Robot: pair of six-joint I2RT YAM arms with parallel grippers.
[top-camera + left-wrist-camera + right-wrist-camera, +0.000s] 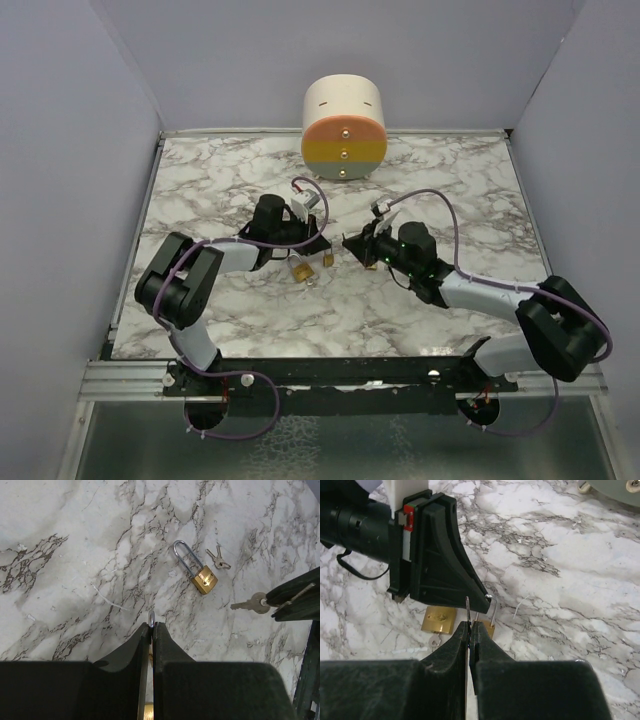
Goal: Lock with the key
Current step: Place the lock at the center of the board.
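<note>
My left gripper (pixel 151 625) is shut on the steel shackle of a small brass padlock (pixel 490 628), which hangs below its fingertips just above the marble. In the top view the left gripper (pixel 322 243) and the right gripper (pixel 350 243) face each other tip to tip. My right gripper (pixel 470 624) is shut on a silver key (pixel 468 609). The blade sticks out toward the held padlock and stops just short of the left fingers (pixel 445 565). From the left wrist, the key (pixel 252 603) shows to the right in the right gripper (pixel 272 601).
A second brass padlock (pixel 202 577) with a long shackle lies flat on the marble table (pixel 200 190), with a small pair of keys (pixel 218 560) beside it. A round cream container (pixel 344 125) with orange and yellow bands stands at the back. Purple walls enclose the table.
</note>
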